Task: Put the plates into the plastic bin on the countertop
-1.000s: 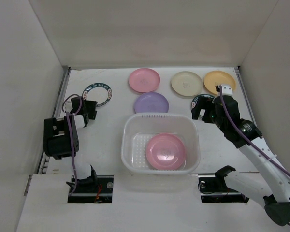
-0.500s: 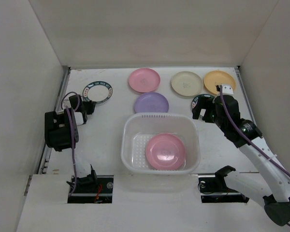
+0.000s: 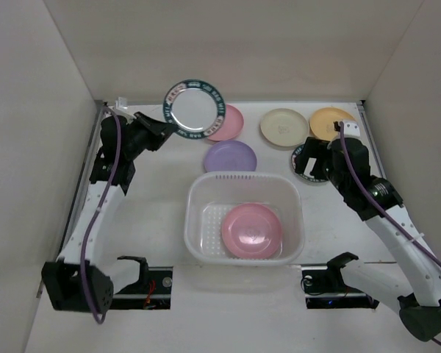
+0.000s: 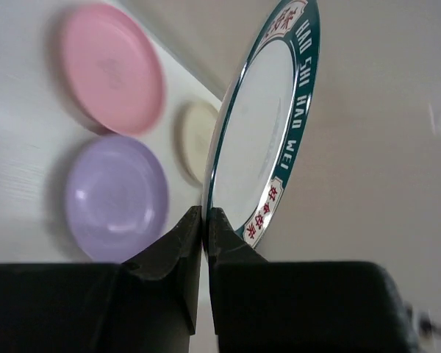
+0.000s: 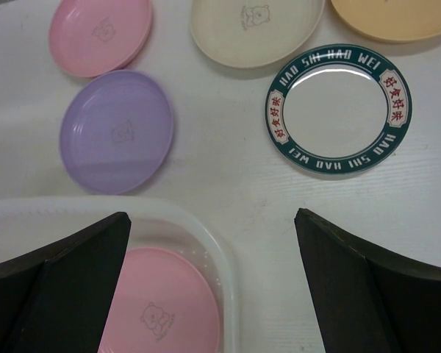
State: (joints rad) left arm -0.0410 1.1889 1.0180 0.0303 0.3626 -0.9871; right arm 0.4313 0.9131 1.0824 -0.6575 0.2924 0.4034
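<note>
Over the far-left part of the countertop, the left gripper is clamped tight on the rim of a teal-rimmed plate, holding it aloft on edge. The right gripper hangs wide open and empty near the second teal-rimmed plate. One pink plate lies in the plastic bin.

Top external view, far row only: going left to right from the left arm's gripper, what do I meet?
left gripper → teal-rimmed plate it holds raised → pink plate → cream plate → orange-yellow plate
</note>
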